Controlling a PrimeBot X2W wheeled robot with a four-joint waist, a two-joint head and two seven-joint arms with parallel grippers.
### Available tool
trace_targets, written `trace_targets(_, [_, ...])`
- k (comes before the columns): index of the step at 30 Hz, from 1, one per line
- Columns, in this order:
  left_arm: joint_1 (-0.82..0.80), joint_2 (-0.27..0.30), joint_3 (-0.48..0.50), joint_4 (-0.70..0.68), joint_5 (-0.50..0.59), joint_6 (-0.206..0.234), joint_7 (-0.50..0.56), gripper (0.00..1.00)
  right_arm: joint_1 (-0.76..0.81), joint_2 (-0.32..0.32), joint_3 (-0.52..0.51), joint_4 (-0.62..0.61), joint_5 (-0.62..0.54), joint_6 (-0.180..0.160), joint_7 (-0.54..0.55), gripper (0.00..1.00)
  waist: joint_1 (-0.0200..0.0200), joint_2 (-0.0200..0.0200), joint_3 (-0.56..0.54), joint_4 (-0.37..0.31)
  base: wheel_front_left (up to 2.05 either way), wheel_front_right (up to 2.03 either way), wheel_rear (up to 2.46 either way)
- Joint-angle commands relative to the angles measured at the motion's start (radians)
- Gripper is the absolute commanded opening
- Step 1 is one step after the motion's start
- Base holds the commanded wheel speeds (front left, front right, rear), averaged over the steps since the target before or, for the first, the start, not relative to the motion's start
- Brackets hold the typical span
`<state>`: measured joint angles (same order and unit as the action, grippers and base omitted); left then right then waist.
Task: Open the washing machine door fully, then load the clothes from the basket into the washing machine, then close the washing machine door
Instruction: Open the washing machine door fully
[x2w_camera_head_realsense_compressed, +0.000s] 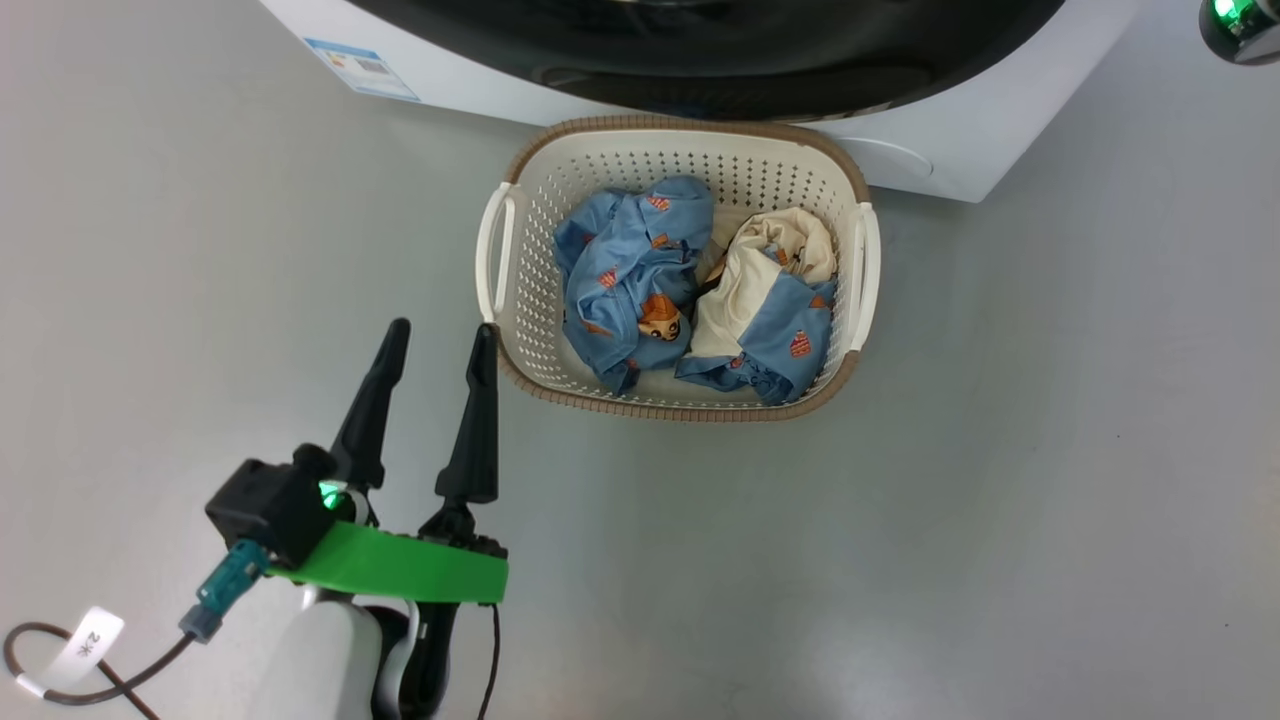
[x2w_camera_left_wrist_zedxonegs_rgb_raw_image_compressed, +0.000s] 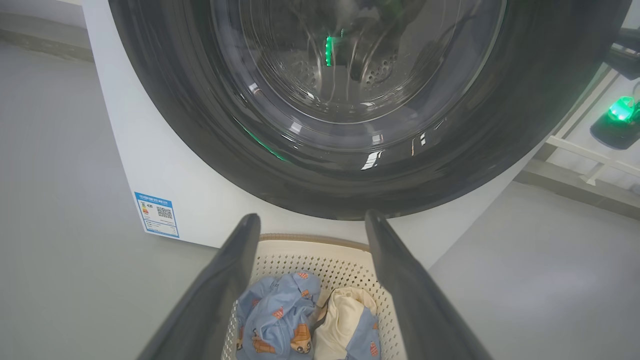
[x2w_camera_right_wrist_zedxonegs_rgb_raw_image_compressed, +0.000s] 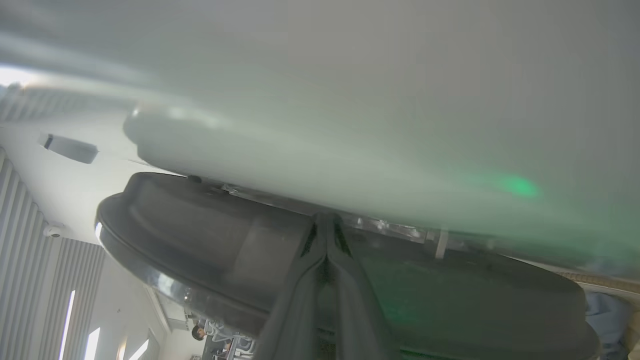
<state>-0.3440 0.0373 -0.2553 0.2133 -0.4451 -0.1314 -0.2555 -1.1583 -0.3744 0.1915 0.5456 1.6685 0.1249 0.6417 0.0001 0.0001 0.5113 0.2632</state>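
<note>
Left fingers (x2w_camera_head_realsense_compressed: 478, 420) wide by the basket (x2w_camera_head_realsense_compressed: 690, 125) — ready for clothes (x2w_camera_head_realsense_compressed: 630, 260). Right fingers (x2w_camera_right_wrist_zedxonegs_rgb_raw_image_compressed: 305, 300) pinched together at the door (x2w_camera_right_wrist_zedxonegs_rgb_raw_image_compressed: 200, 225), likely to open it.

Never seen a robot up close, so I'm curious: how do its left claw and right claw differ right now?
The left claw stands open, fingers spread; the right claw is shut, fingers pressed together. The left claw hangs over the floor beside the basket; the right claw's tips point at the seam between the washing machine door and the white front of the washing machine. Both have two long dark fingers and hold nothing.
</note>
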Motion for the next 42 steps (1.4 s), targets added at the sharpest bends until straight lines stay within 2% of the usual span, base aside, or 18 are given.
trace_targets(1, [-0.006,0.013,0.026,-0.023,-0.006,0.001,-0.006,1.0,-0.016,0.017,0.005,-0.025,-0.017,0.006,0.009,0.0,-0.0001,-0.0001,0.001,0.001,0.0,0.0,0.0])
trace_targets(16, [0.002,0.013,0.032,-0.007,-0.005,0.001,-0.006,1.0,0.05,0.052,0.024,-0.043,-0.038,0.006,0.065,0.0,-0.0001,-0.0001,-0.043,-0.01,0.0,0.0,0.0])
trace_targets(42, [0.091,0.013,0.067,-0.001,0.047,0.001,-0.006,1.0,0.278,0.169,0.11,-0.17,-0.038,0.006,0.208,0.0,-0.0001,-0.0001,-0.186,-0.058,0.0,0.0,0.0])
